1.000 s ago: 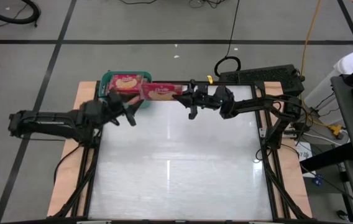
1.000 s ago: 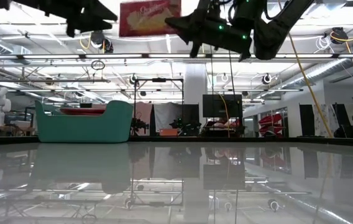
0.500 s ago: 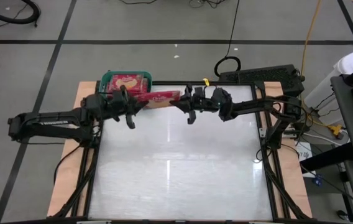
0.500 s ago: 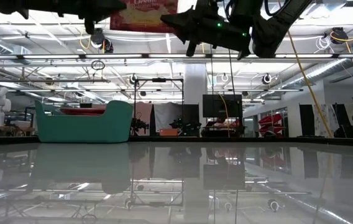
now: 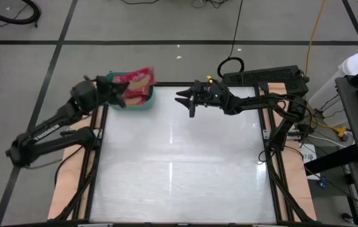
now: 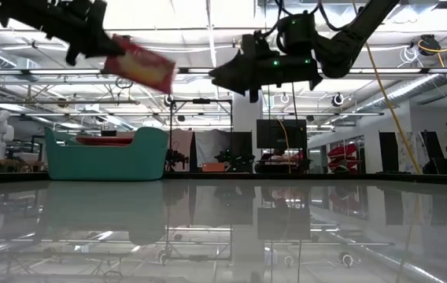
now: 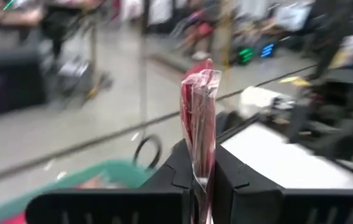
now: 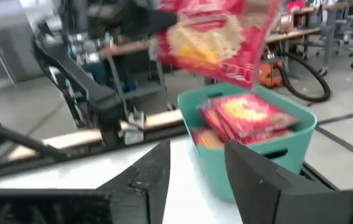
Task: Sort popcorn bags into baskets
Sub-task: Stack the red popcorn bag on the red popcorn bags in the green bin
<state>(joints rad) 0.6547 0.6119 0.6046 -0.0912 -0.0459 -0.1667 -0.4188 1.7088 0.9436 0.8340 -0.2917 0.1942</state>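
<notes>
Table: glossy white top [image 5: 179, 170], one teal basket [image 5: 142, 101] at its 11 o'clock corner.
Left gripper [image 5: 120, 96]: pinched one red popcorn bag [image 5: 136, 84], held tilted in the air above the basket.
Right gripper [image 5: 184, 99]: spread, empty, near 12 o'clock.
Bags in basket [image 8: 245, 115]: at least two.

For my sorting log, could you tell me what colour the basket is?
Teal-green; the basket shows best in the right wrist view, with red popcorn bags inside.
</notes>
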